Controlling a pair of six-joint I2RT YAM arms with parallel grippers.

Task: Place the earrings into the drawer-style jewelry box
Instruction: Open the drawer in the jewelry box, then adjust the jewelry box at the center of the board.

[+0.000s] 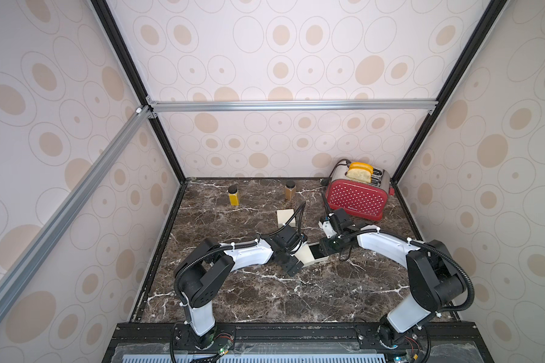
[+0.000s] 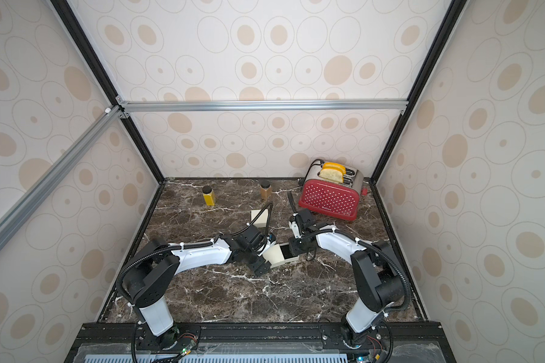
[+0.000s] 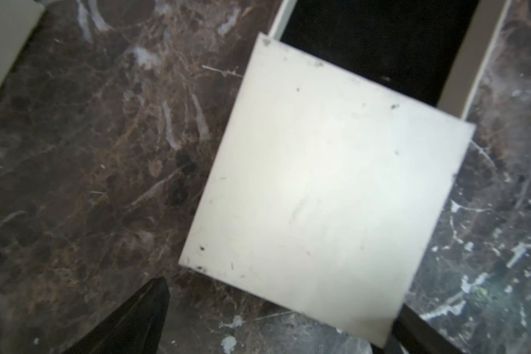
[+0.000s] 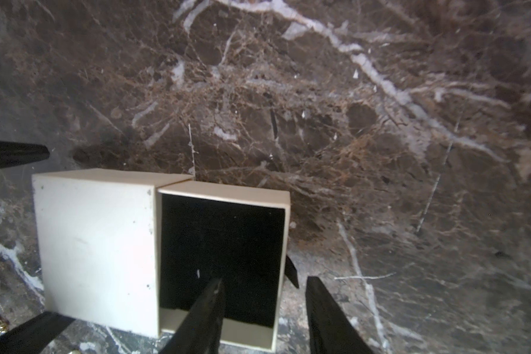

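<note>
The cream jewelry box (image 1: 303, 257) sits mid-worktop (image 1: 265, 292) between the arms. Its drawer (image 4: 224, 190) is slid out to the right, and a pale speck (image 4: 197, 272) on the black lining is too small to identify as an earring. The left end effector (image 4: 59, 237) stands wide open, straddling the box's sleeve. The right end effector (image 4: 264, 279) hangs open, gripping nothing, with one finger over the lining and the other past the drawer's right end.
</note>
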